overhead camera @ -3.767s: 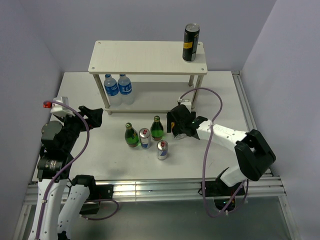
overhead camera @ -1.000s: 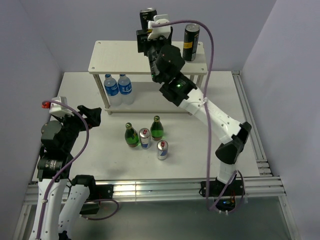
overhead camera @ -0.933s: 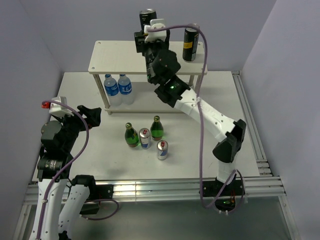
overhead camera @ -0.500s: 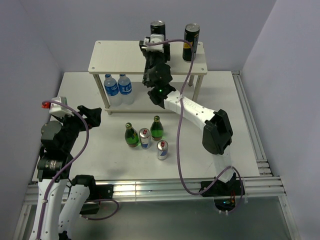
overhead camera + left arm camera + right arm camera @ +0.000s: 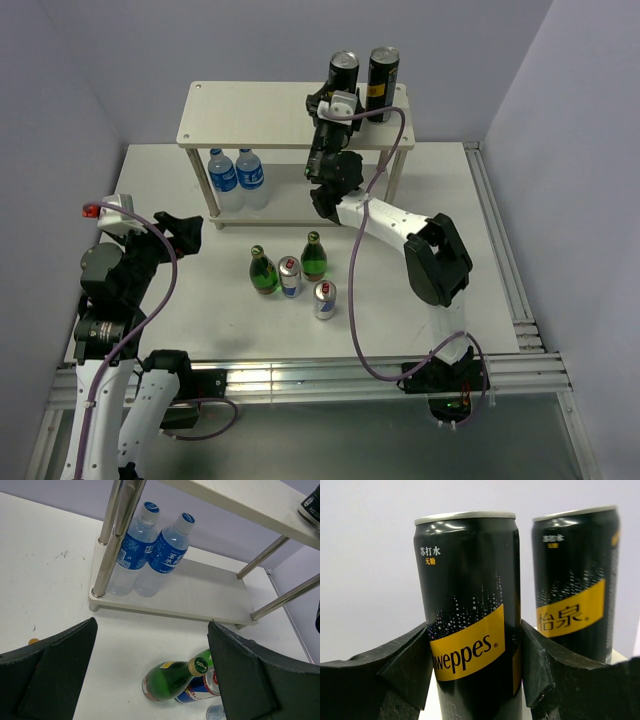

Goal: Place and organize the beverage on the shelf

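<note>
My right gripper is shut on a tall black can with a yellow label, held upright over the back right of the shelf's top board. A second black can stands just to its right. The held can's base is hidden, so contact with the board cannot be told. On the table stand two green bottles and two silver-and-blue cans. My left gripper hangs open left of them, with one green bottle in its view.
Two clear water bottles with blue labels stand at the left of the shelf's lower board. Thin metal legs hold up the top board. Purple walls close in the back and sides.
My right arm has carried the black can up over the top board, beside the other black can. The left arm has not moved.
</note>
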